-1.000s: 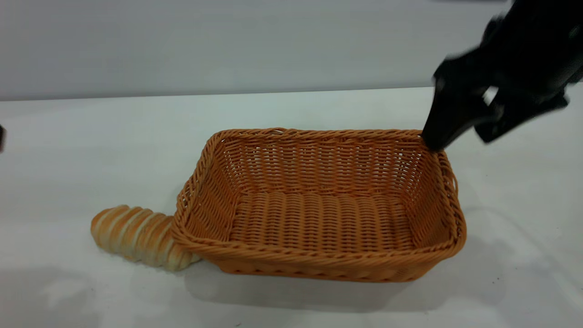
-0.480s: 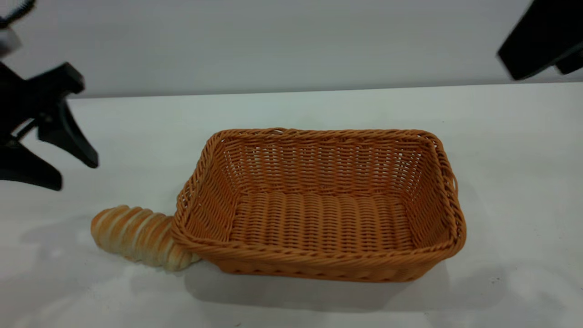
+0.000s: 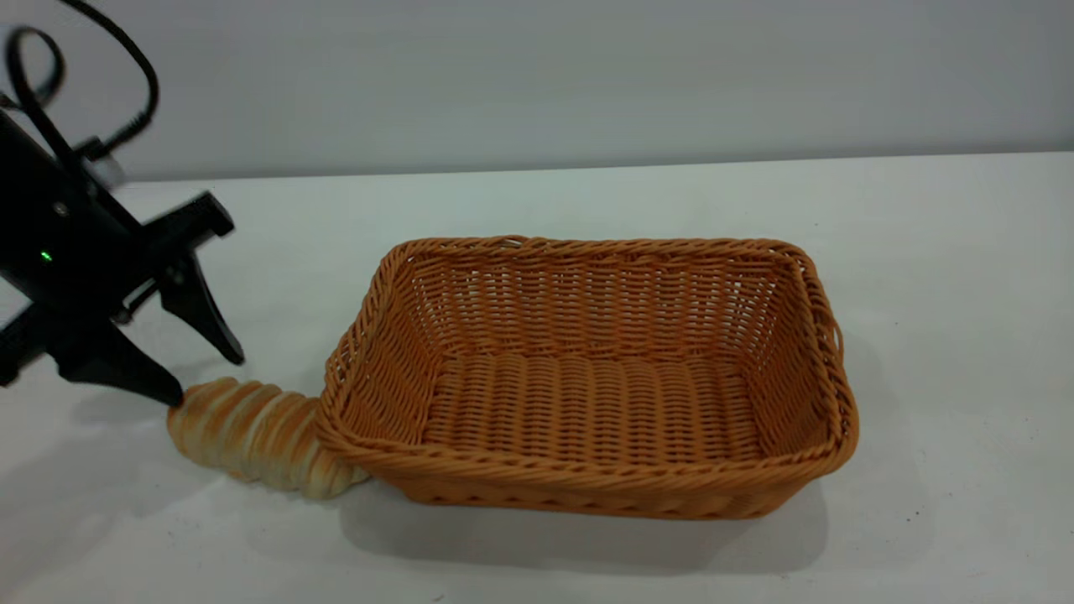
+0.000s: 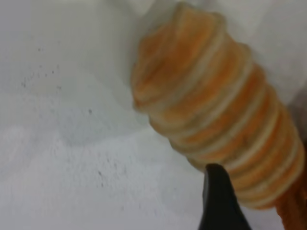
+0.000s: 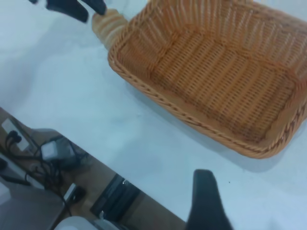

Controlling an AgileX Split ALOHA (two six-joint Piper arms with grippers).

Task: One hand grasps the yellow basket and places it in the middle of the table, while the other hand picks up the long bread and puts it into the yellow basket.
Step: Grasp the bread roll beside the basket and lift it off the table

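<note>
The yellow basket [image 3: 587, 480] stands empty in the middle of the table [image 3: 923, 335]; it also shows in the right wrist view [image 5: 216, 76]. The long bread [image 3: 252, 436] lies on the table with one end touching the basket's near left corner. My left gripper [image 3: 205, 376] is open, low over the bread's free end, one fingertip touching or almost touching it. In the left wrist view the bread [image 4: 216, 120] fills the frame, with one black finger [image 4: 218, 196] beside it. My right gripper [image 5: 206, 201] hovers high over the table's edge, away from the basket.
The right wrist view shows the table's edge [image 5: 96, 158], with cables and a power strip [image 5: 53, 153] on the floor below it. The left gripper [image 5: 72, 7] and the bread [image 5: 108, 21] show far off in that view.
My left arm came in from the left and dropped to the bread's free end. My right arm moved away from the basket's far right corner and left the exterior view. Basket and bread stayed put.
</note>
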